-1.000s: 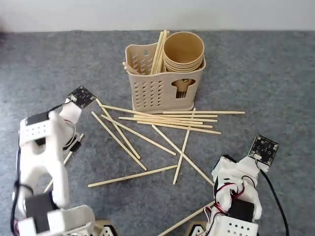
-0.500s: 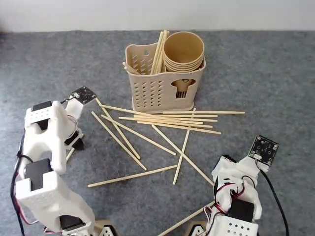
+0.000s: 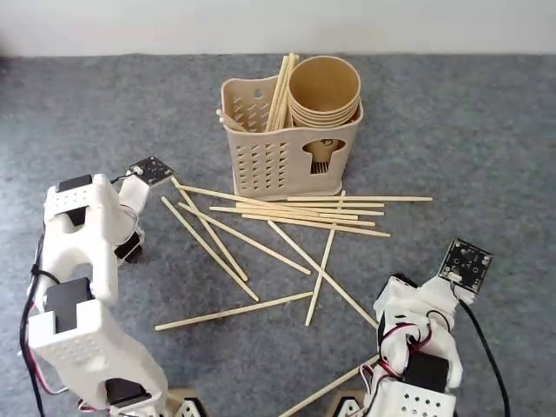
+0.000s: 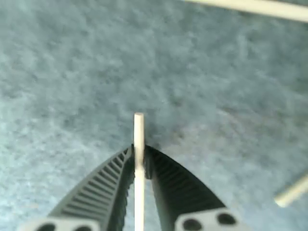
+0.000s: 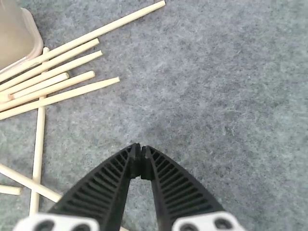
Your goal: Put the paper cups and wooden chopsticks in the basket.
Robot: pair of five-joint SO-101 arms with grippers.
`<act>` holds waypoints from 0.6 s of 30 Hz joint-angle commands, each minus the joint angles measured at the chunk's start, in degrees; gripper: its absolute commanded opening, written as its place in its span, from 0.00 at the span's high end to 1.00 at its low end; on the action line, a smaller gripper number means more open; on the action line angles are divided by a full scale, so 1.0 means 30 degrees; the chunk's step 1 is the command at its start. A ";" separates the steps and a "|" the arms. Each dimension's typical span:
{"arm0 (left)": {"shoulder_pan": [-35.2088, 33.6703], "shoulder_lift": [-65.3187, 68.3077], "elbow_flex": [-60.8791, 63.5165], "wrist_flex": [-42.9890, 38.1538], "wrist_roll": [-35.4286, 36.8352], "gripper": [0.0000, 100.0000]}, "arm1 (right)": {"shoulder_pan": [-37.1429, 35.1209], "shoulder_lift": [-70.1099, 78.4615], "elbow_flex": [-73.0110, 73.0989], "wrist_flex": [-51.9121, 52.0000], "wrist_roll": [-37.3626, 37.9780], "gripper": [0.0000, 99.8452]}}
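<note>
Left arm: compared with a second ago, the white left arm (image 3: pixel 82 234) stands more upright over the same spot at the left of the grey carpeted surface (image 3: pixel 452 148); over the last half second it barely shifts.
Left end effector: the left end effector (image 4: pixel 138 150) is clenched on a single pale wooden chopstick (image 4: pixel 138 130), whose blunt tip pokes out just past the black ribbed fingers.
Held chopstick: a second ago a stick lies on the carpet beside that arm; now that stretch of carpet is bare in the high view, but the gripped stick is still down at the surface.
Right end effector: the right end effector (image 5: pixel 140 154) is closed on nothing, hanging above bare carpet near the ends of several sticks; the right arm is unchanged across the frames.
Beige perforated plastic basket: the beige perforated plastic basket (image 3: pixel 261 165) stands at the far middle of the surface, well apart from the left end effector.
Stack of tan paper cups: the stack of tan paper cups (image 3: pixel 323 87) already sits in the basket's right compartment, with a few chopsticks upright beside it.
Loose wooden chopsticks: the loose wooden chopsticks (image 3: pixel 287 213) lie scattered in front of the basket, unmoved.
Meaning for the task: the cups look done; one more stick is secured and, by my reading, needs carrying to the basket, with many sticks left.
</note>
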 commanded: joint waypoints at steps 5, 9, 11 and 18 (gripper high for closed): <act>0.0117 -0.0264 -0.5055 0.6652 -0.0117 0.99 | 0.0132 -0.0278 0.0293 -0.0278 -0.0147 0.99; 0.0059 -0.0440 -0.6696 0.7883 0.1289 0.99 | 0.0132 -0.0278 0.0293 -0.0278 -0.0147 0.99; -0.0059 -0.0791 -0.7077 0.7795 0.2374 0.99 | 0.0132 -0.0278 0.0293 -0.0278 -0.0147 0.99; 0.0000 -0.3575 -0.8044 0.7062 0.4073 0.99 | 0.0132 -0.0278 0.0293 -0.0278 -0.0147 0.99</act>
